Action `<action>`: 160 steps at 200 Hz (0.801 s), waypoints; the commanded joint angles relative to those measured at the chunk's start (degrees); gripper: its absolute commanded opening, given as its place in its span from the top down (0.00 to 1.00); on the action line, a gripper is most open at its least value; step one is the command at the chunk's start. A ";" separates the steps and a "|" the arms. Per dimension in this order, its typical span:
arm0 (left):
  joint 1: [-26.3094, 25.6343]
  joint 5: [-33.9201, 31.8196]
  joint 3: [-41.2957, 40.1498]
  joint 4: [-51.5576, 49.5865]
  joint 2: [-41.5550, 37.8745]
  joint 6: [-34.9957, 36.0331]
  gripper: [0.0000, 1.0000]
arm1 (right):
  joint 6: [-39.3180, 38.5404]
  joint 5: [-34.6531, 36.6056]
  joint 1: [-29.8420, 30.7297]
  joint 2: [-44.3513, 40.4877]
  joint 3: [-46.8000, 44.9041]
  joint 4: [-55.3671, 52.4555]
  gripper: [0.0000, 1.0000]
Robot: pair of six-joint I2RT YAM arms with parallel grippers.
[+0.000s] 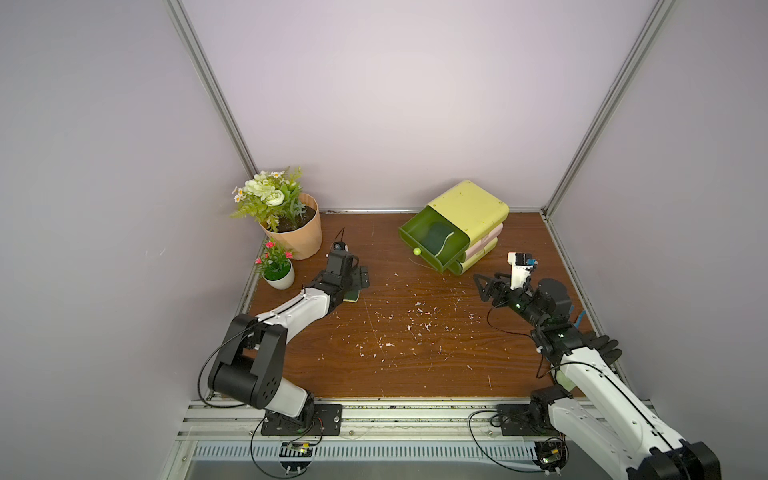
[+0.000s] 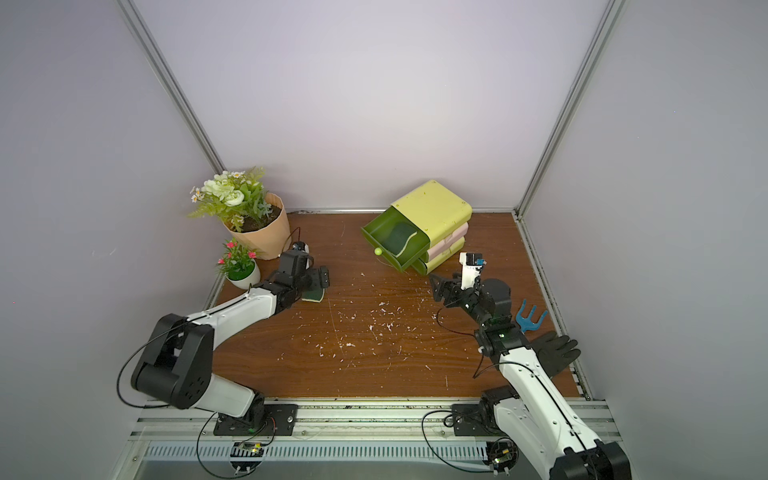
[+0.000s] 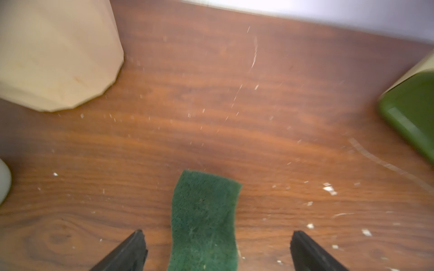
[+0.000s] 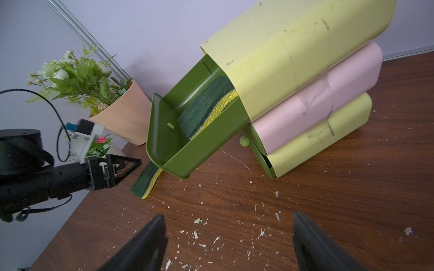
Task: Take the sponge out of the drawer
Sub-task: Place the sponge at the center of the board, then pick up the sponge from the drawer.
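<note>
With both pairs of jaws wide and empty, the sponge [image 3: 204,220] at lower centre lies between the left pair, whose low retreat could snag and drag it.

free: table [image 1: 415,365] centre | blocked: flower pot [image 1: 301,239], small pot [image 1: 284,281] left; drawer unit [image 1: 473,203] rear

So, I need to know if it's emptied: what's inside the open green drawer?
A sponge, green scrub side up over yellow foam, lies in the drawer. Its rear end and the drawer's back are hidden under the yellow casing.
</note>
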 commanded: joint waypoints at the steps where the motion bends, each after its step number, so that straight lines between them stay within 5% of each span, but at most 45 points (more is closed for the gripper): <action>1: -3.85 0.71 0.72 -1.49 -4.28 -0.37 0.01 | -0.35 1.00 0.38 -1.11 0.02 1.89 0.12; 73: -10.72 2.92 10.10 -5.25 -14.94 0.15 0.00 | -0.30 1.26 0.43 -1.09 0.18 1.63 0.12; 160: -17.26 5.69 34.31 -18.96 1.57 5.30 0.00 | -0.38 1.09 0.48 -0.78 0.31 1.62 0.10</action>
